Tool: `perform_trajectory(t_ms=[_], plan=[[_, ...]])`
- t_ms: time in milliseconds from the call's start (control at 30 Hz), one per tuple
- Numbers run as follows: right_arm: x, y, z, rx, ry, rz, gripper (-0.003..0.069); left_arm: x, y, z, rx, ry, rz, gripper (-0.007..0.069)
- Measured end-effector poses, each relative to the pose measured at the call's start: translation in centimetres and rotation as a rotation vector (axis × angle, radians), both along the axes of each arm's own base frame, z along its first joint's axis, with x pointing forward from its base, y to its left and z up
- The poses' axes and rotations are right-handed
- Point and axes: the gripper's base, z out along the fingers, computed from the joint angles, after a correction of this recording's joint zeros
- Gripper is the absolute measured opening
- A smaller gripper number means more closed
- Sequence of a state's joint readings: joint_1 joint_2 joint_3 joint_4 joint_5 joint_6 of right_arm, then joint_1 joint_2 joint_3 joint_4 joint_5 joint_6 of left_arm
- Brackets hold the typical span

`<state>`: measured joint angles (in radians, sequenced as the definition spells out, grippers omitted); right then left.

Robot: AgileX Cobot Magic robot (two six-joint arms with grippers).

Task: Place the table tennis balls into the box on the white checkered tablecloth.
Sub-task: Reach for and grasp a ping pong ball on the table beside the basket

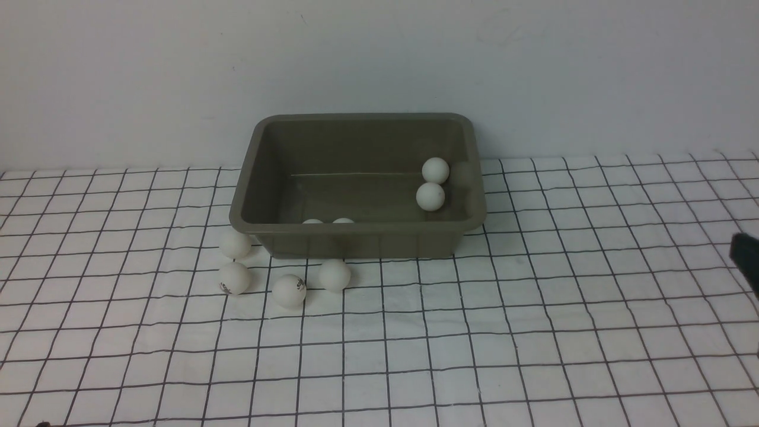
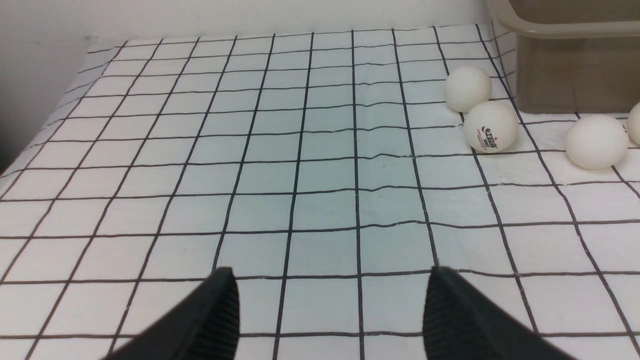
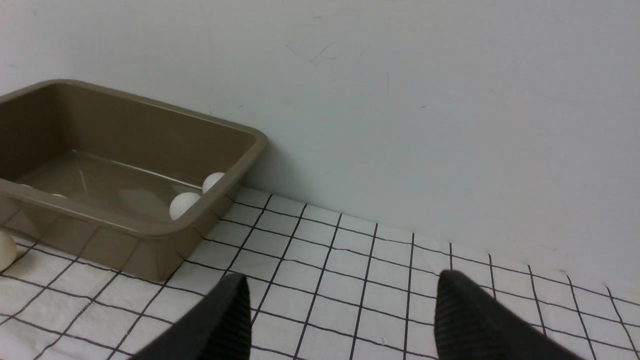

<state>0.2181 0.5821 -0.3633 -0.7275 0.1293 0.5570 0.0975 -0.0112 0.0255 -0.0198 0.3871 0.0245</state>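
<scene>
The olive-grey box [image 1: 356,244] stands on the white checkered tablecloth [image 1: 474,356] by the back wall. Two table tennis balls [image 1: 436,170] [image 1: 430,196] lie in its right end, and two more [image 1: 312,222] peek over its front wall. Several balls [image 1: 289,290] lie on the cloth by the box's front left corner. My left gripper [image 2: 331,272] is open and empty over bare cloth, with those balls [image 2: 490,126] ahead of it to one side. My right gripper [image 3: 342,276] is open and empty to the right of the box [image 3: 125,227]. Only its dark tip [image 1: 746,258] shows in the front view.
A plain white wall [image 1: 379,59] rises right behind the box. The cloth's left edge [image 2: 30,150] drops off beside the left gripper's area.
</scene>
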Motion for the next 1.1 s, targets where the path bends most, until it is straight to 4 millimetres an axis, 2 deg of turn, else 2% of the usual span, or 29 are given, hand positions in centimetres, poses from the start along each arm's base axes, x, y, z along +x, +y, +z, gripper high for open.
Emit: perform_trajectory(t_ms=[300,367,533,1100], plan=[[-2.9,-0.7,-4.3,-0.035,-0.136,0.014,0.0451,0.0,0.0,0.0,0.000,0.000,0.000,0.0447],[-3.4,-1.0,-4.9,0.008,-0.136,-0.026,0.0451,0.0,0.0,0.0,0.000,0.000,0.000,0.0447],[-4.3,-1.4,-4.6,0.115,-0.175,-0.078,0.0451,0.0,0.0,0.0,0.000,0.000,0.000,0.0447],[-4.6,-1.3,-4.6,0.068,-0.195,-0.062,0.0451,0.0,0.0,0.0,0.000,0.000,0.000,0.0447]])
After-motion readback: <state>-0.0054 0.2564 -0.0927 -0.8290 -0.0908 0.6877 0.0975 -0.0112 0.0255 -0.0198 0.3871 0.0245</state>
